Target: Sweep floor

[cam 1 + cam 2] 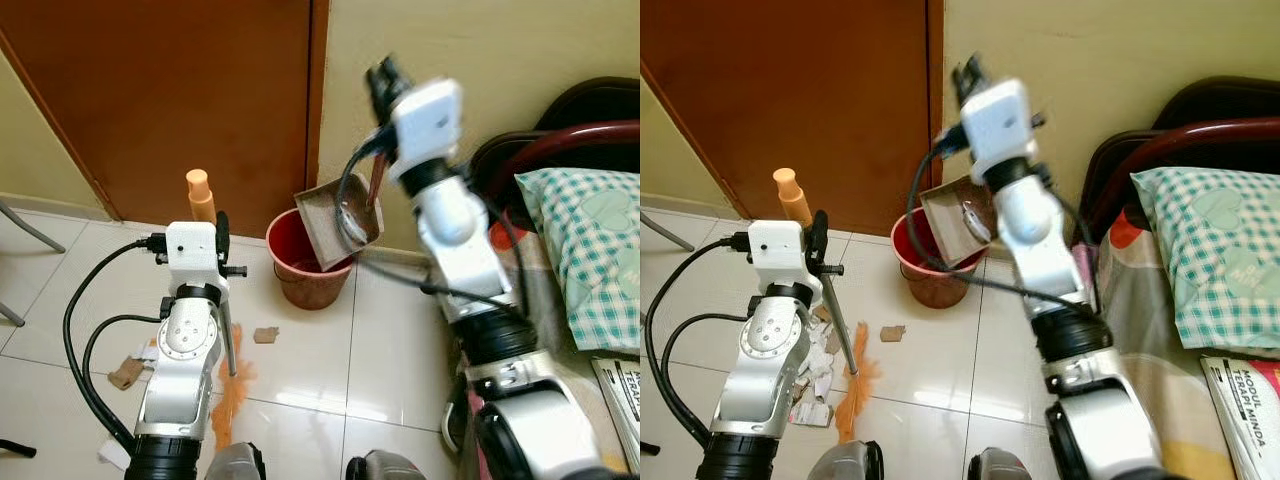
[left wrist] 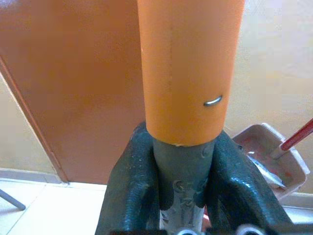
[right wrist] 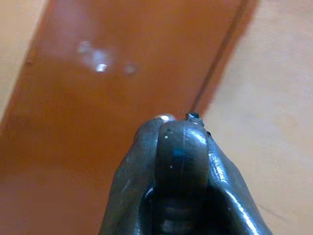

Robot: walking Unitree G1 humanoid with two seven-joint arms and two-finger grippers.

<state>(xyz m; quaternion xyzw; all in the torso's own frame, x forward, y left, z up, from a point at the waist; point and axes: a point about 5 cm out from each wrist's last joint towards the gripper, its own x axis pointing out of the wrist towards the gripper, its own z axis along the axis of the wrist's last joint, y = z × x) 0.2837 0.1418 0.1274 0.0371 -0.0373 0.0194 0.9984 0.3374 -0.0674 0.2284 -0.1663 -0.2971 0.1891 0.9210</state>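
1. Head views: the left gripper [image 1: 212,232] clamps the broom [image 1: 203,197] upright, its orange bristles on the tiled floor [image 1: 310,360] among paper scraps [image 1: 816,375]. The right gripper [image 1: 385,82], raised high, holds the dustpan [image 1: 338,222] tilted over the red bin [image 1: 308,262].
2. Left wrist view: 2 fingers [image 2: 129,186] grip the broom's grey shaft below its orange cap.
3. Right wrist view: fingers [image 3: 181,161] pressed together around the dustpan handle, facing the brown door [image 3: 112,78].
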